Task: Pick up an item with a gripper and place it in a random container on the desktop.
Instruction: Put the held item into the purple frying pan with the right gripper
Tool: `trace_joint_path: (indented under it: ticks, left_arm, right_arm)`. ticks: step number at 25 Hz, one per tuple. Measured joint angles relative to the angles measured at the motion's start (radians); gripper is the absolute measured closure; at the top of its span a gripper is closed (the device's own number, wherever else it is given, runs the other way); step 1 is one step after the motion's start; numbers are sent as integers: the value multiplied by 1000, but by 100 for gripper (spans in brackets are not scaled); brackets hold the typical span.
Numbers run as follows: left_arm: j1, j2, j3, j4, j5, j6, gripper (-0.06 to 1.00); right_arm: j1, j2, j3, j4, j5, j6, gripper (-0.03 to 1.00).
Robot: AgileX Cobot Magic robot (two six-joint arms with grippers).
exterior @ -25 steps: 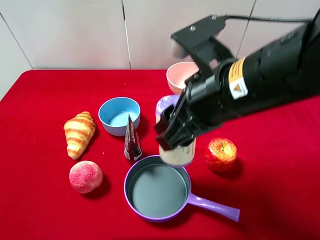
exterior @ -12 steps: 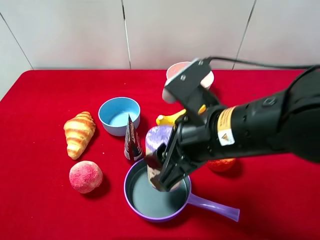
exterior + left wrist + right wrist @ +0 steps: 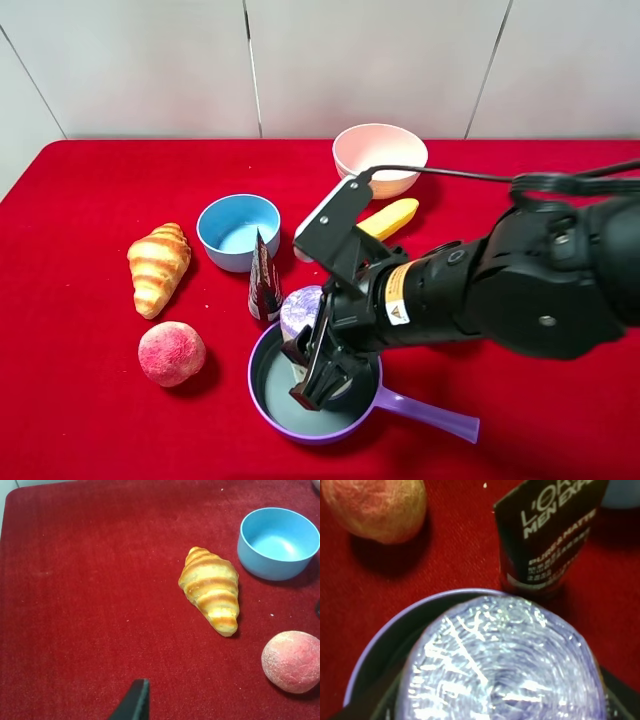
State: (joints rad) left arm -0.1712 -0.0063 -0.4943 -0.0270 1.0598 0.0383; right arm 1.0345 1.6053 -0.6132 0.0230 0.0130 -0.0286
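My right gripper (image 3: pixel 318 378) is shut on the item, a small roll with a crinkled lavender top (image 3: pixel 302 304). It holds the roll upright inside the lavender pan (image 3: pixel 256 382), whose long purple handle (image 3: pixel 428 415) points right. I cannot tell if the roll touches the pan floor. In the right wrist view the roll's top (image 3: pixel 500 665) fills the lower middle of the frame, with the pan's rim (image 3: pixel 376 649) around it. The left gripper shows only as one black fingertip (image 3: pixel 135 702) over the red cloth (image 3: pixel 75 605). It is out of the exterior view.
A dark cone-shaped packet (image 3: pixel 264 282) stands right behind the pan's far rim. A peach (image 3: pixel 171 352) and a croissant (image 3: pixel 158 266) lie to the left. A blue bowl (image 3: pixel 238 230), a pink bowl (image 3: pixel 379 158) and a yellow banana are farther back.
My right arm has come down and to the left with the roll, from above the pan's far rim into the pan. The banana has come into view behind the arm.
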Motion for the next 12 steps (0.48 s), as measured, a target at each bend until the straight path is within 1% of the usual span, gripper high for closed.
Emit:
trace_joint_path:
  ticks: [6,12]
  left_arm:
    - [0,0,0,0,0,0,-4]
    - [0,0,0,0,0,0,-4]
  right_arm:
    - [0,26,39,0,-112,-17,51]
    - [0,26,79,5,-182,-17,51]
